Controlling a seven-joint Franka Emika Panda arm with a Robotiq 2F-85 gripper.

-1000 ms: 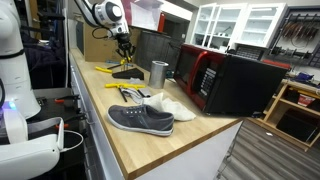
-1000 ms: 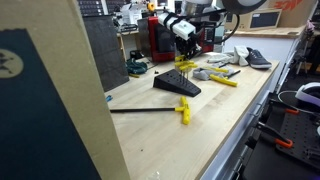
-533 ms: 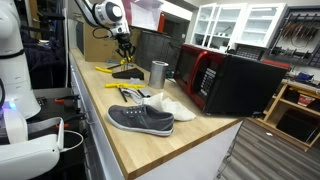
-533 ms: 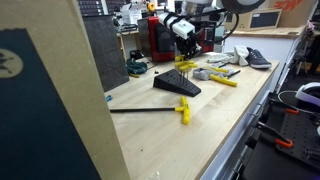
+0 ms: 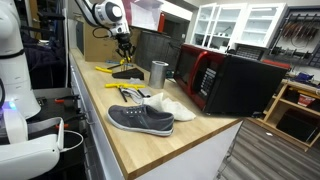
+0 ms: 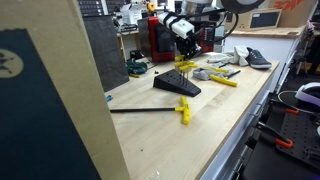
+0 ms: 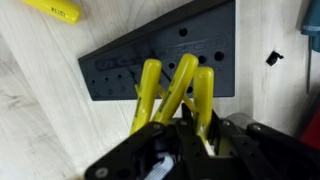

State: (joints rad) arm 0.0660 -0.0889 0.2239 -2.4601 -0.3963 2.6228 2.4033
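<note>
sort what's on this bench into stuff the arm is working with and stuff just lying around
In hand: gripper, yellow-handled tool it grips, black holed rack under it.
Lying about: grey shoe, metal cup, black and red microwave, loose yellow tool on the bench.

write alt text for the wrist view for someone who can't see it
The gripper is closed on one yellow tool handle, with others beside it, over a black tool rack full of holes, which lies on a pale wooden bench. Another yellow tool lies at the top left edge.
</note>
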